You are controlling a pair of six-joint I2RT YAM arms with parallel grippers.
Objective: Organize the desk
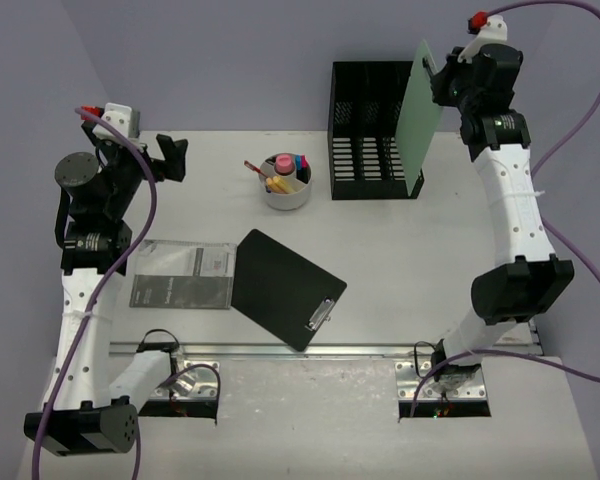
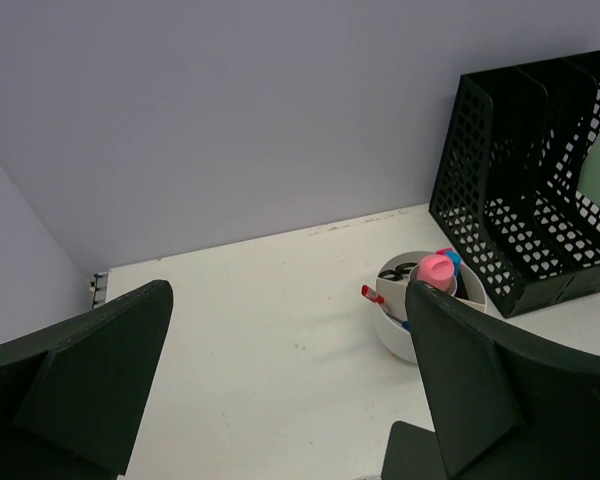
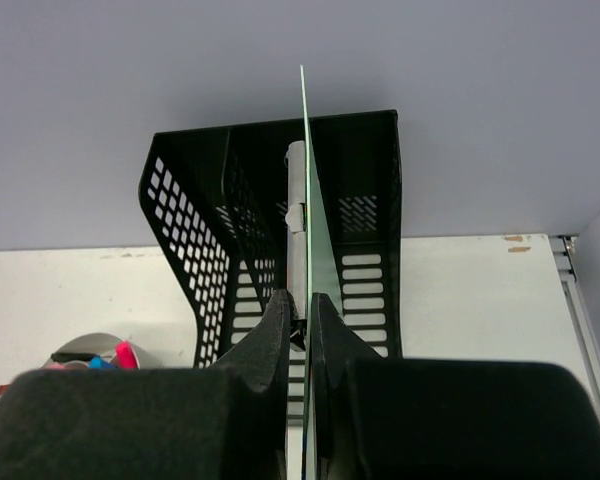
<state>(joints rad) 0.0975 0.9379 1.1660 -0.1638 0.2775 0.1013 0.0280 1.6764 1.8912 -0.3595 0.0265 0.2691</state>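
The white desk point(image 1: 400, 260) carries a black clipboard point(image 1: 285, 288) lying flat near the front and a grey booklet point(image 1: 183, 274) to its left. My right gripper point(image 1: 442, 75) is shut on a thin green board point(image 1: 418, 115) with a silver clip. It holds the board upright, on edge, over the right side of the black mesh file rack point(image 1: 370, 130). In the right wrist view the fingers point(image 3: 280, 325) pinch the green board point(image 3: 308, 180) just above the rack point(image 3: 250, 200). My left gripper point(image 1: 170, 158) hangs open over the back left of the desk point(image 2: 250, 340), holding nothing.
A round white cup point(image 1: 286, 184) of pens and markers stands left of the rack, and it also shows by my left gripper's right finger point(image 2: 480, 390). A silver rail point(image 1: 320, 350) runs along the desk's near edge. A purple wall closes the back.
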